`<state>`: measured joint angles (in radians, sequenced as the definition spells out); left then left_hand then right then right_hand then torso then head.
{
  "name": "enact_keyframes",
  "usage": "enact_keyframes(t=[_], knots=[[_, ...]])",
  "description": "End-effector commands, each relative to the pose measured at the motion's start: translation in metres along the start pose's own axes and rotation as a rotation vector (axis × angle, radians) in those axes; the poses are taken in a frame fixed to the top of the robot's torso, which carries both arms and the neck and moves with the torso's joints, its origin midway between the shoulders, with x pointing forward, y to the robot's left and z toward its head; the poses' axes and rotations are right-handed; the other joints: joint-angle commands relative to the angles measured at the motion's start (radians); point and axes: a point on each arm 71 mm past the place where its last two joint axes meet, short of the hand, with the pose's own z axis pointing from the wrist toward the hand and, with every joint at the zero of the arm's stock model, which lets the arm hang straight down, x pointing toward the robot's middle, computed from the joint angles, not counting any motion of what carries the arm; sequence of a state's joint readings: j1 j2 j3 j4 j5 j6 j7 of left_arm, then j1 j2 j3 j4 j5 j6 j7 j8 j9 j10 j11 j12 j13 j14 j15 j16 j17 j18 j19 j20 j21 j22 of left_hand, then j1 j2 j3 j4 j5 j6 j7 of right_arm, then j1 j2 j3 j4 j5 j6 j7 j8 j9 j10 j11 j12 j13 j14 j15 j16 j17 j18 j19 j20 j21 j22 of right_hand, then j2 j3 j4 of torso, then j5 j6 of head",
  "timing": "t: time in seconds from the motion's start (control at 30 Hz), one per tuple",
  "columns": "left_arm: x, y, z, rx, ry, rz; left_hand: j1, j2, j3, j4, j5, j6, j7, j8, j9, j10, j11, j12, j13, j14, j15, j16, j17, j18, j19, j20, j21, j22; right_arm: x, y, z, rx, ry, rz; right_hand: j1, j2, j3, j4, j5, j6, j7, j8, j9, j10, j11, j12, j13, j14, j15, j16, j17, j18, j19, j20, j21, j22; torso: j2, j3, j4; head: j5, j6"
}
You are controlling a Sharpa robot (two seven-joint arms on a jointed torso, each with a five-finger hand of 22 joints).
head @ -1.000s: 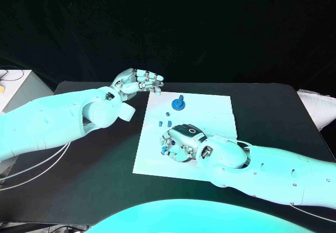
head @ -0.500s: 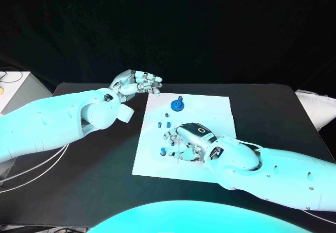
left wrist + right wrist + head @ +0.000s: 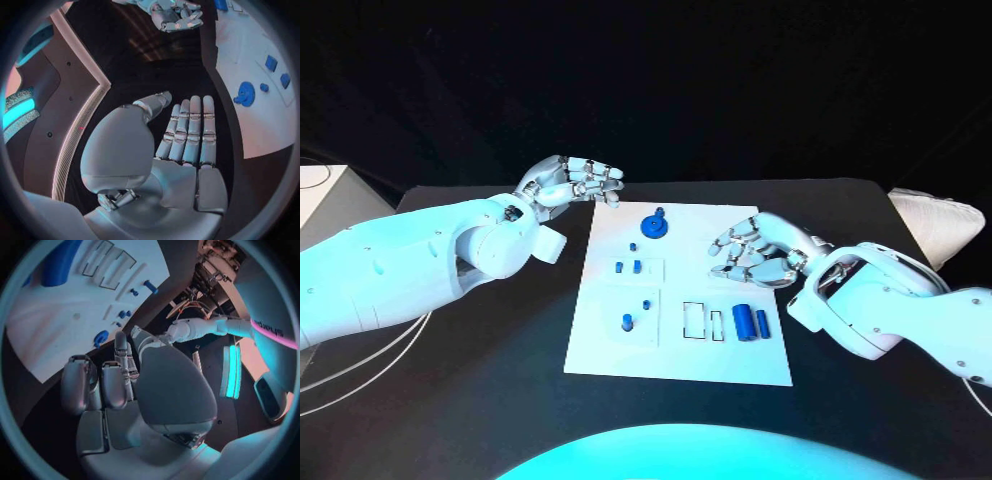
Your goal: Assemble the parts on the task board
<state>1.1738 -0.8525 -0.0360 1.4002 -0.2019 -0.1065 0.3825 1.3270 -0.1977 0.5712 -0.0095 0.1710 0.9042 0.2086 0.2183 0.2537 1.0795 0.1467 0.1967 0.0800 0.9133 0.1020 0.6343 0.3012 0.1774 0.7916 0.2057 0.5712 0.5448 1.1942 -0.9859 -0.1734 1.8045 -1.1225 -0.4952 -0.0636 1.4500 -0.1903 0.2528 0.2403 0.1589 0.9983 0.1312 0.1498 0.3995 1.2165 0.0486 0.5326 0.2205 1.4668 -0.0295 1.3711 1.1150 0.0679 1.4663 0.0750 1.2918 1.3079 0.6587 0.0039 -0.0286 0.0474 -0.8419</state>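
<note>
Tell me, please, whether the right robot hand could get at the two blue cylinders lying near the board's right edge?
Probably yes: the right robot hand hovers just beyond the blue cylinders, holding nothing, and nothing lies between them on the task board.

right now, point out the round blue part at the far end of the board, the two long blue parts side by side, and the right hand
round blue part (image 3: 656, 226), head view, on its disc face
long blue parts (image 3: 751, 324), head view, between the pair
right hand (image 3: 753, 250), head view, middle of the hand
</note>
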Motion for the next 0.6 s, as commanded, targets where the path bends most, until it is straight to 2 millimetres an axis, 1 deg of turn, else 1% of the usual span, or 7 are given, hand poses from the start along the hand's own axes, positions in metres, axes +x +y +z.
enact_keyframes(t=[0.03,0.07,0.1,0.13,0.23,0.47,0.6], knots=[[0.002,-0.001,0.001,0.01,0.01,-0.012,0.004,0.003,-0.007,0.0,-0.001,-0.001,0.004,0.001,-0.001,0.001,0.005,-0.004,-0.001,0.004,0.001,-0.006,0.002,0.001,0.006,0.002,-0.005,-0.002,-0.005,-0.016,-0.008,0.101,0.07,0.23,-0.025,-0.017,-0.009,0.024,0.008,0.027,-0.022,0.028,0.012,0.041,-0.023,0.233,0.235,0.023,-0.018,0.006,0.004,-0.022,0.047,-0.016,0.037,0.172,-0.003,0.0003,-0.0037,-0.012,0.003],[0.002,-0.001,0.001,0.01,0.01,-0.013,0.004,0.003,-0.007,0.0,-0.001,-0.001,0.004,0.001,-0.001,0.001,0.005,-0.004,-0.001,0.004,0.001,-0.006,0.002,0.001,0.006,0.002,-0.005,-0.002,-0.008,-0.02,-0.01,0.122,0.072,0.237,-0.045,-0.007,-0.008,0.039,0.008,0.028,-0.022,0.04,0.019,0.077,-0.024,0.48,0.545,0.029,-0.019,0.019,0.026,-0.025,0.051,-0.021,0.052,0.179,-0.002,0.0007,-0.003,-0.016,0.003],[0.002,-0.001,0.001,0.009,0.01,-0.013,0.004,0.003,-0.007,0.0,-0.001,-0.001,0.004,0.001,-0.001,0.001,0.005,-0.004,-0.001,0.004,0.001,-0.006,0.002,0.001,0.006,0.002,-0.005,-0.002,-0.01,-0.024,-0.013,0.142,0.075,0.241,-0.057,-0.003,-0.01,0.039,0.012,0.03,-0.022,0.048,0.024,0.108,-0.027,0.591,0.684,0.034,-0.023,0.031,0.048,-0.026,0.053,-0.019,0.059,0.183,-0.002,0.0011,-0.0035,-0.02,0.004],[0.002,-0.001,0.001,0.009,0.009,-0.013,0.004,0.003,-0.007,0.0,-0.001,-0.001,0.004,0.001,-0.001,0.001,0.005,-0.004,-0.001,0.004,0.001,-0.006,0.002,0.001,0.006,0.002,-0.005,-0.002,-0.012,-0.028,-0.016,0.162,0.077,0.242,-0.074,-0.001,-0.015,0.046,0.011,0.029,-0.023,0.058,0.031,0.146,-0.026,0.717,0.857,0.039,-0.019,0.048,0.083,-0.027,0.055,-0.023,0.068,0.188,-0.002,0.0017,-0.0042,-0.023,0.004],[0.002,0.0,0.0,0.009,0.009,-0.014,0.004,0.003,-0.007,0.0,-0.001,-0.001,0.004,0.001,-0.001,0.001,0.005,-0.004,-0.001,0.004,0.001,-0.006,0.002,0.001,0.006,0.002,-0.005,-0.002,-0.017,-0.04,-0.028,0.236,0.092,0.225,-0.116,0.007,-0.032,0.047,0.022,0.038,-0.032,0.09,0.051,0.238,-0.031,0.904,1.131,0.057,-0.023,0.097,0.183,-0.034,0.064,-0.025,0.103,0.203,-0.001,0.001,-0.0031,-0.034,0.005],[0.004,0.0,0.0,0.009,0.012,-0.016,0.004,0.003,-0.007,0.0,-0.001,-0.001,0.004,0.001,-0.001,0.001,0.005,-0.004,-0.001,0.004,0.001,-0.006,0.002,0.001,0.006,0.002,-0.005,-0.002,-0.014,-0.055,-0.051,0.357,0.139,0.091,-0.195,0.014,-0.084,0.05,0.024,0.032,-0.035,0.113,0.064,0.285,-0.031,0.968,1.239,0.075,-0.023,0.145,0.296,-0.044,0.077,-0.025,0.159,0.225,-0.002,0.0003,-0.0044,-0.047,0.002],[0.004,0.0,-0.001,0.009,0.015,-0.018,0.004,0.003,-0.007,0.0,-0.001,-0.001,0.004,0.001,-0.001,0.001,0.005,-0.004,-0.001,0.004,0.001,-0.006,0.002,0.001,0.006,0.002,-0.005,-0.002,-0.007,-0.06,-0.059,0.398,0.157,0.03,-0.202,0.014,-0.1,0.051,0.025,0.033,-0.036,0.117,0.066,0.295,-0.032,0.978,1.256,0.077,-0.023,0.151,0.313,-0.047,0.081,-0.025,0.175,0.23,-0.002,-0.0007,-0.0026,-0.056,0.001]])
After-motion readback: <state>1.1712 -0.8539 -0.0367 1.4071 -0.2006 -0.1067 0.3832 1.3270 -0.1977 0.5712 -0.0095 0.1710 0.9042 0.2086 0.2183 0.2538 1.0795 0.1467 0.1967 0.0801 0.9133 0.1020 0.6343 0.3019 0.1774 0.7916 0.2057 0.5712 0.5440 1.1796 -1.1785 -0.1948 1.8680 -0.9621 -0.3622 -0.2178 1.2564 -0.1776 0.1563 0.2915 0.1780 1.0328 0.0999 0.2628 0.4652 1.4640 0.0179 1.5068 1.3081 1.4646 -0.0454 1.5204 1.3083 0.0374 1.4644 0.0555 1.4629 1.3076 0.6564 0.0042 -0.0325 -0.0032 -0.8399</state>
